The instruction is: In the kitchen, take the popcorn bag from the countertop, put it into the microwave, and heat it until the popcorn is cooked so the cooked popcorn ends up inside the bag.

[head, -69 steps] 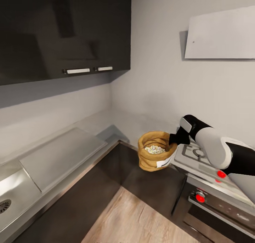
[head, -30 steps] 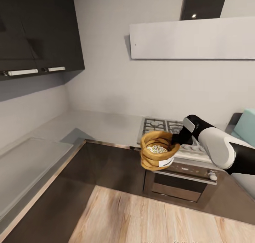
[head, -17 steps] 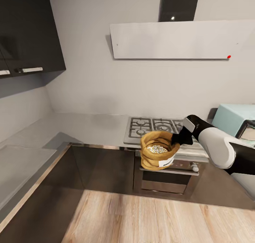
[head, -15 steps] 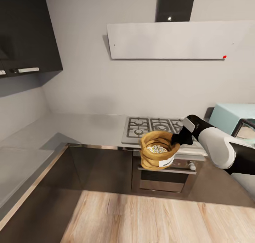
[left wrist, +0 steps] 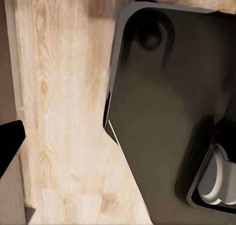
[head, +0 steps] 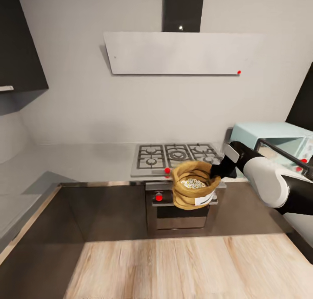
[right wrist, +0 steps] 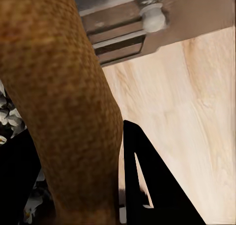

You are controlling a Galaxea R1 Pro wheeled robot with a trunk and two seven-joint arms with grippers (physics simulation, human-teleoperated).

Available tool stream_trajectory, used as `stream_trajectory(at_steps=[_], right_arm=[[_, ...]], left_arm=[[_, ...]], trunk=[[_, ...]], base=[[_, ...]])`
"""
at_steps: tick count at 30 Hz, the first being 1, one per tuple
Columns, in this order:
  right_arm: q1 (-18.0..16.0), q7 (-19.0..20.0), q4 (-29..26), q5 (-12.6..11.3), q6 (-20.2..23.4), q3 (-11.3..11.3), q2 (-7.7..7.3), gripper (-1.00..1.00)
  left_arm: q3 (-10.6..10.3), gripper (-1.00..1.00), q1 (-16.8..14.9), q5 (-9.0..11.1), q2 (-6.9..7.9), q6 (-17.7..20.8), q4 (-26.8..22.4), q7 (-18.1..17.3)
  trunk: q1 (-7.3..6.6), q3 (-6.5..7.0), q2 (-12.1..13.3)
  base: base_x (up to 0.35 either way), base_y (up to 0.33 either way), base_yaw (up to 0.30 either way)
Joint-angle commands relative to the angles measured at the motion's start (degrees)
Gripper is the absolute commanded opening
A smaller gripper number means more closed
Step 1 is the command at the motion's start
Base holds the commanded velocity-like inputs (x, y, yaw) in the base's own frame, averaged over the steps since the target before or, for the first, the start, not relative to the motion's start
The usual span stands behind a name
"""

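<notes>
Facing a grey kitchen wall, the head view takes in the steel bench (head: 87, 159), which runs along the wall from 9 o'clock to centre above dark brown cabinets (head: 108, 212). A gas hob (head: 174, 156) is set into the bench at centre, with a built-in oven (head: 180, 212) below it showing red knobs. A pale extractor hood (head: 174, 53) with a dark flue hangs at 12 o'clock; a dark wall cabinet (head: 19, 46) occupies 10 o'clock. The floor (head: 174, 268) at 6 o'clock is light wood plank. The mint-blue microwave (head: 269, 138) stands on the bench at 3 o'clock, its door appearing swung open toward the viewer.

The right gripper (head: 216, 170) reaches in from 4 o'clock on a white and black arm. Its fingers are pinched on the rolled rim of the popcorn bag (head: 191, 190); in the right wrist view one dark finger (right wrist: 147, 185) lies against the outside of the tan woven wall (right wrist: 64, 102), the other being inside the bag.

The popcorn bag hangs in the air in front of the oven, just right of centre, upright, its rim rolled down and a white label (head: 202, 199) on its lower side. The popcorn (head: 191, 183) lies inside as a small pale heap.

In the left wrist view a dark finger tip (left wrist: 9, 141) shows over the floor and the robot's dark base (left wrist: 167, 112); whether these fingers are spread cannot be told.
</notes>
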Motion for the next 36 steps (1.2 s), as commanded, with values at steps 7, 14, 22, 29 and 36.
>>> stream_trajectory(at_steps=[7, 14, 22, 29, 36], right_arm=[[0.0, -0.4, 0.0, 0.0, 0.2, -0.5, 0.02, -1.00], [0.0, -0.4, 0.0, 0.0, 0.2, -0.5, 0.02, -1.00], [0.0, -0.4, 0.0, 0.0, 0.2, -0.5, 0.02, -1.00], [0.0, -0.4, 0.0, 0.0, 0.2, -0.5, 0.02, -1.00], [0.0, -0.4, 0.0, 0.0, 0.1, -0.5, 0.02, -1.00]], left_arm=[[0.1, 1.00, 0.0, 0.1, -0.01, 0.0, 0.0, 0.1], [0.2, 1.00, 0.0, 0.1, -0.01, 0.0, 0.0, 0.1], [0.2, 1.00, 0.0, 0.1, -0.01, 0.0, 0.0, 0.1], [0.2, 1.00, 0.0, 0.1, -0.01, 0.1, 0.0, 0.1], [0.2, 1.00, 0.0, 0.1, -0.01, 0.1, 0.0, 0.1]], trunk=[[0.00, 0.18, -0.1], [0.00, 0.47, -0.1], [0.00, 0.80, -0.1], [0.00, 1.04, -0.1], [0.00, 1.06, -0.1]], base=[[-0.334, -0.030, -0.293], [-0.340, -0.075, -0.293], [-0.265, -0.142, -0.293], [-0.019, -0.211, -0.251], [0.000, -0.272, -0.018]])
